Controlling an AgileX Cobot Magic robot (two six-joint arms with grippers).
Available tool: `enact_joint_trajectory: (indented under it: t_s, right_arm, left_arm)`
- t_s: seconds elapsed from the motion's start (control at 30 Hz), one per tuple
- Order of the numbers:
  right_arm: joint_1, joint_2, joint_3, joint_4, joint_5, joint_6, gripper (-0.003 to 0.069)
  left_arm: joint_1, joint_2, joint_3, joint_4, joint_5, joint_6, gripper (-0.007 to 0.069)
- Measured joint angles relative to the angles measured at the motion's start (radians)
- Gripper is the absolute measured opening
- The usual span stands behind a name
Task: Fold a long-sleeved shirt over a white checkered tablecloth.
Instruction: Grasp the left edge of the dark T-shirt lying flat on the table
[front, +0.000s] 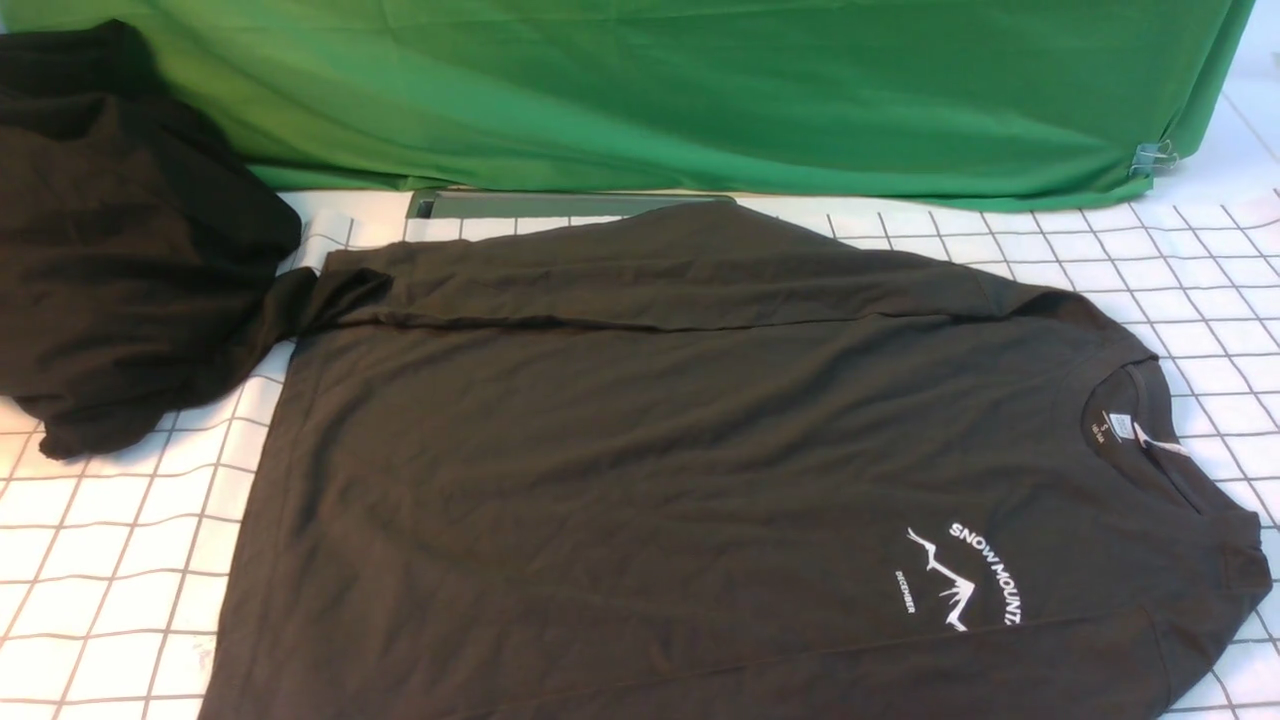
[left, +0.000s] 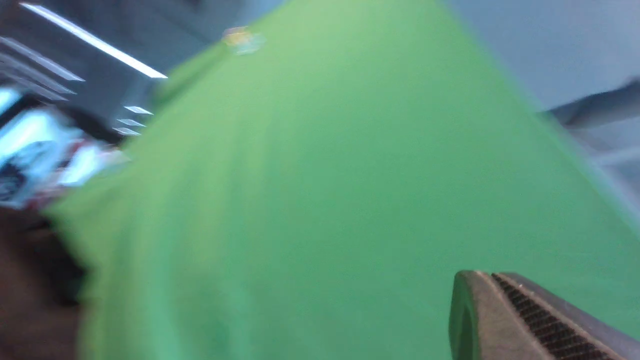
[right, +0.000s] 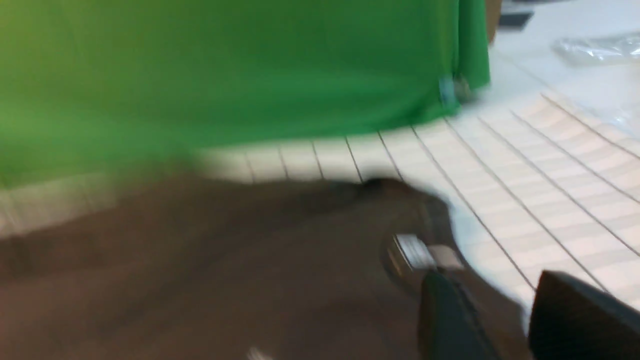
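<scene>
Black cloth heap (front: 120, 250) touches the long-sleeved shirt (front: 700, 450) — left end effector (left: 480, 295) closed, right end effector (right: 492, 282) open.

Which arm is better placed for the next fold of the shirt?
Probably right: the right end effector, open, faces the long-sleeved shirt and its neck label; the left end effector, shut, faces only the green cloth.

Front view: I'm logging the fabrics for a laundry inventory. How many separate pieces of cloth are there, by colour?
Dark brown-black: 2 (long-sleeved shirt, crumpled black cloth)
Green: 1 (green cloth)
White with dark grid: 1 (white checkered tablecloth)
Total: 4
</scene>
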Motion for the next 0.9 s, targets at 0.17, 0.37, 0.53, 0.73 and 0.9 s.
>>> enact_joint_trajectory:
  t_s: [0.17, 0.37, 0.53, 0.73, 0.9]
  right_arm:
    - [0.0, 0.0, 0.0, 0.036, -0.163, 0.119, 0.0242]
    - [-0.007, 0.0, 0.0, 0.046, -0.206, 0.146, 0.0241]
    - [-0.007, 0.0, -0.001, 0.048, -0.2, 0.163, 0.0204]
    - [0.015, 0.111, -0.189, 0.051, 0.204, 0.052, 0.002]
    - [0.061, 0.397, -0.448, 0.051, 0.489, -0.152, 0.0008]
  left_arm:
    - [-0.027, 0.206, -0.38, 0.245, 0.403, -0.118, 0.0016]
    - [-0.074, 0.541, -0.687, 0.129, 0.889, 0.186, 0.0015]
    - [-0.086, 0.879, -0.738, 0.009, 1.318, 0.446, 0.0015]
    - [-0.187, 1.048, -0.639, 0.064, 1.388, 0.49, 0.0015]
    - [-0.376, 1.179, -0.528, 0.113, 1.308, 0.407, -0.0005]
